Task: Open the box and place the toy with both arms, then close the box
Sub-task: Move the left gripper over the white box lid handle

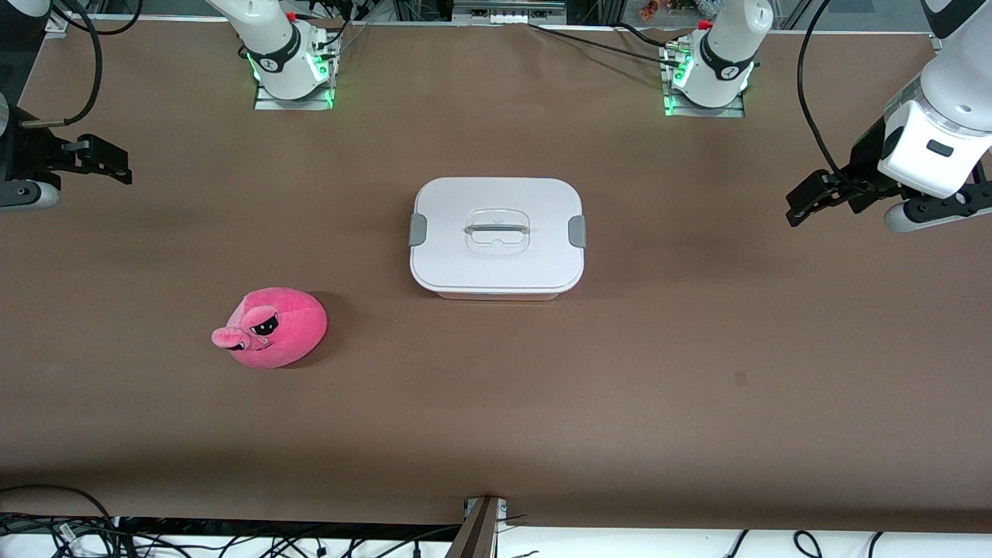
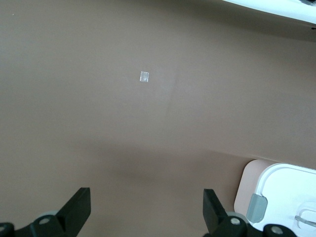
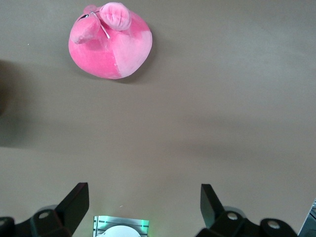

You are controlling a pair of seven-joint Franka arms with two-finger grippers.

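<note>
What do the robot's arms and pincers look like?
Both arms are smooth white with dark grey round joint caps and looping black cables. The left pincer and right pincer are black, each with two flat fingers. Green lights glow at both bases.

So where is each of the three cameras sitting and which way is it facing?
Front view: high across the table, facing both arm bases; shows box, toy, left gripper, right gripper.
Left wrist view: looks down past its open gripper at table and box corner.
Right wrist view: looks down past its open gripper at toy.
Shared: box, front and left wrist; toy, front and right wrist.
</note>
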